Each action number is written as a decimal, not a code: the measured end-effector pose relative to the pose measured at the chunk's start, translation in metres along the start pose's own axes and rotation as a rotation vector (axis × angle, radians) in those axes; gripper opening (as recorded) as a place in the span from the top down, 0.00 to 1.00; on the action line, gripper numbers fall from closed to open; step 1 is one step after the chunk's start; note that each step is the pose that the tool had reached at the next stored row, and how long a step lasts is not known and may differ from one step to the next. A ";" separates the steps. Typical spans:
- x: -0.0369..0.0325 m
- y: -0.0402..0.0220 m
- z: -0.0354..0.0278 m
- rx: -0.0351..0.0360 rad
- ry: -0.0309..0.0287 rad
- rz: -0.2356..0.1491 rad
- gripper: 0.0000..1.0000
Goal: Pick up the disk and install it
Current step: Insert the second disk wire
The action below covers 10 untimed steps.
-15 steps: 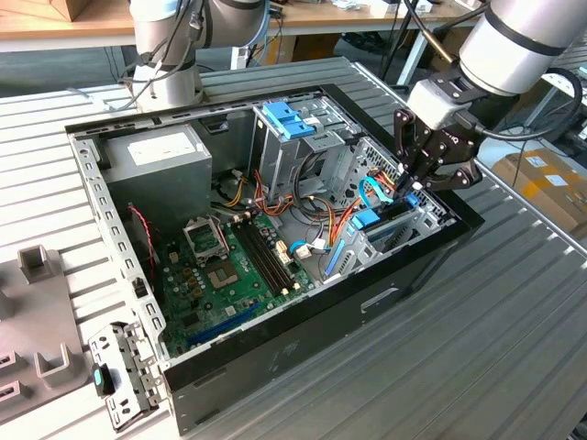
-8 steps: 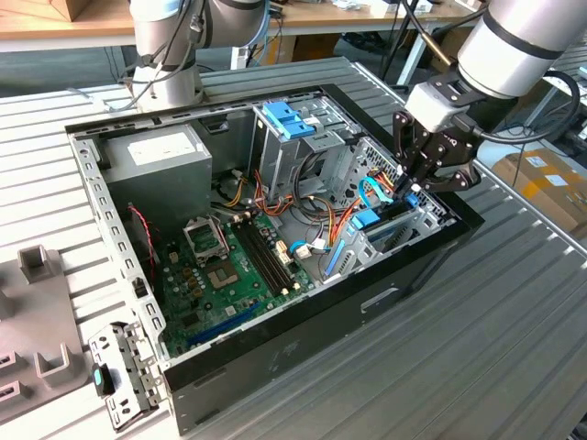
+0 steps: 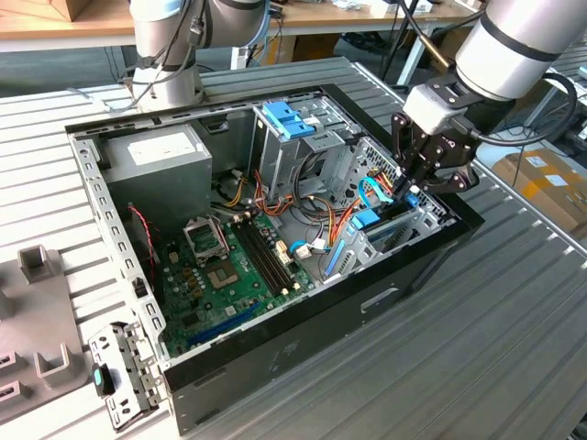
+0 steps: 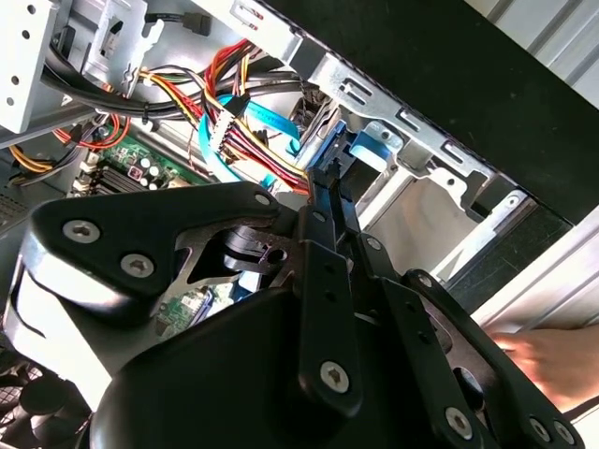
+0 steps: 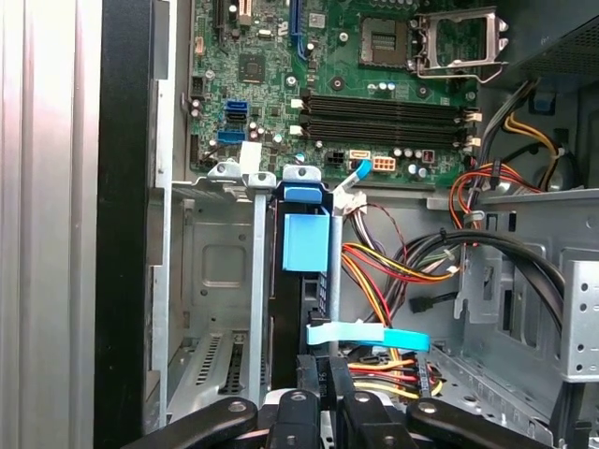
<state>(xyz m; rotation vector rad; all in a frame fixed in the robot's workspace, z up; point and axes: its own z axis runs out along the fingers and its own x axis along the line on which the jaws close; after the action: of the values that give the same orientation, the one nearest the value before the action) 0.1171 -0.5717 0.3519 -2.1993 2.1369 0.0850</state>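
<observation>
The disk (image 3: 365, 220) stands on edge in the drive bay at the front corner of the open computer case (image 3: 303, 316), on the exterior view's right. Its light blue carrier rail (image 5: 304, 241) sits between the bay's metal walls, and in the second wrist view the rail's end (image 4: 367, 142) lies just beyond my fingertips. My gripper (image 3: 409, 190) hangs over the bay's outer end, reaching down into the case. In both wrist views the gripper (image 4: 328, 178) (image 5: 327, 367) has its two fingers nearly closed, most likely with something between them. Whether they touch the rail I cannot tell.
A pale blue flat cable (image 5: 370, 332) and bundled coloured wires (image 5: 379, 271) cross beside the bay. The motherboard (image 3: 234, 266), the grey power-supply box (image 3: 160, 160) and a tall cage with a blue latch (image 3: 287, 119) fill the case. A person's hand (image 4: 543, 360) is outside the case wall.
</observation>
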 end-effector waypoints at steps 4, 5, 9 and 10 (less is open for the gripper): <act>0.0001 0.0004 0.0012 0.0000 0.0001 0.000 0.84; 0.0001 0.0004 0.0013 0.0000 0.0002 0.000 0.84; 0.0001 0.0004 0.0014 0.0000 0.0000 0.000 0.84; 0.0002 0.0004 0.0018 0.0000 -0.0002 0.000 0.84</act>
<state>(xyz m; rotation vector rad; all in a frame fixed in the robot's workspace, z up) 0.1168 -0.5717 0.3501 -2.1992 2.1369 0.0852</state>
